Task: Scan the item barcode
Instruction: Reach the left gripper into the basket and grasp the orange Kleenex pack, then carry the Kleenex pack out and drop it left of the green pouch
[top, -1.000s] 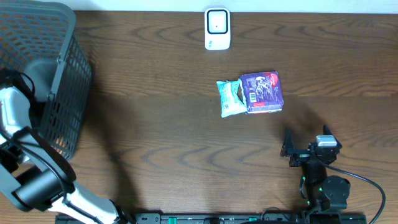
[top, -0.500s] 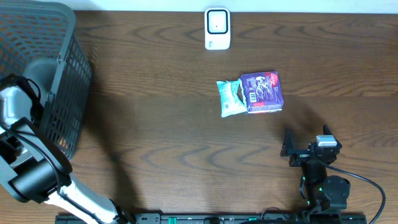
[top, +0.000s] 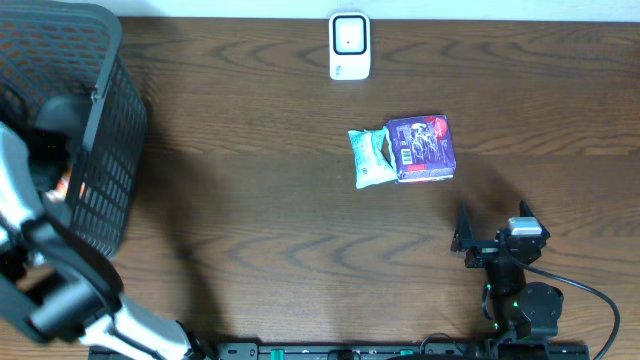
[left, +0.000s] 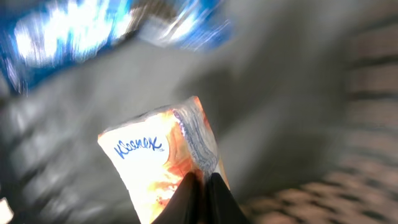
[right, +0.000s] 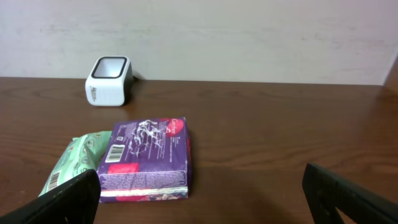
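Kleenex pack (left: 152, 165) | long axis tilted up-left | left fingers (left: 188, 200) pinch its seam | right fingers (right: 62, 202) apart

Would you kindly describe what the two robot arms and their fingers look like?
The left arm has white tubular links and black joints, ending in slim dark fingers. The right arm is black with a grey wrist block, a looping black cable and flat black fingers.

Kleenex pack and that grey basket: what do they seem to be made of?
Kleenex pack: probably thin glossy plastic film; its crimped end seam wrinkles and catches the light. The basket: grey open mesh under a solid rim, likely moulded plastic, though coated wire cannot be ruled out.
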